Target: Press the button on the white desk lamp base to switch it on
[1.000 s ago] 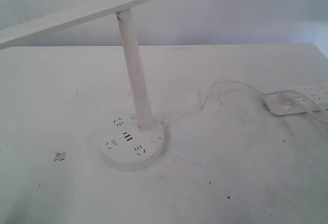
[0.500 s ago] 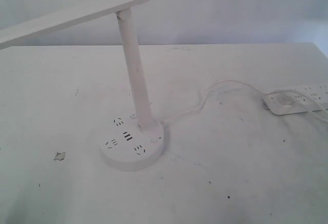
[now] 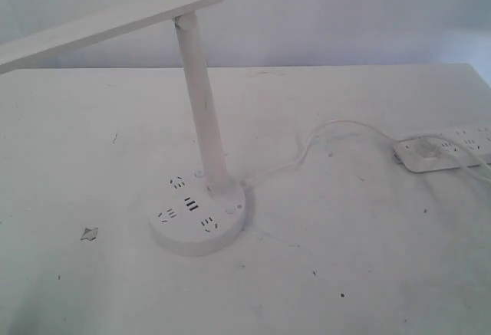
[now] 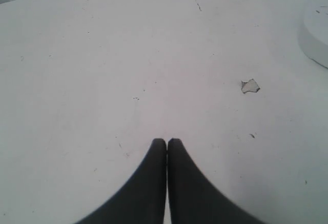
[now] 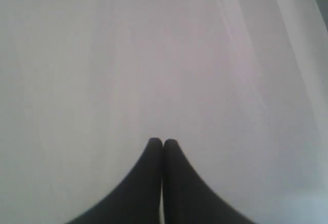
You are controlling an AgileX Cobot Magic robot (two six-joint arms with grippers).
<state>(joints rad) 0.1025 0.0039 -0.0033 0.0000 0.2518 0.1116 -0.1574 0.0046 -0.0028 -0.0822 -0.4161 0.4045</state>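
Left hand [image 4: 166, 142] and right hand [image 5: 163, 141] are clenched, empty. We find the lamp base [image 4: 316, 42] ahead of the left hand, well apart. Nothing on the table has moved; button [image 3: 229, 211] unpressed.

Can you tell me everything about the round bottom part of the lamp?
The lamp base is a thick round white disc, plastic by its look, lying flat on the white table. Its top has dark socket slots. The slim pole rises from near its rim, and a white cord leaves beside it. Nothing else touches it.
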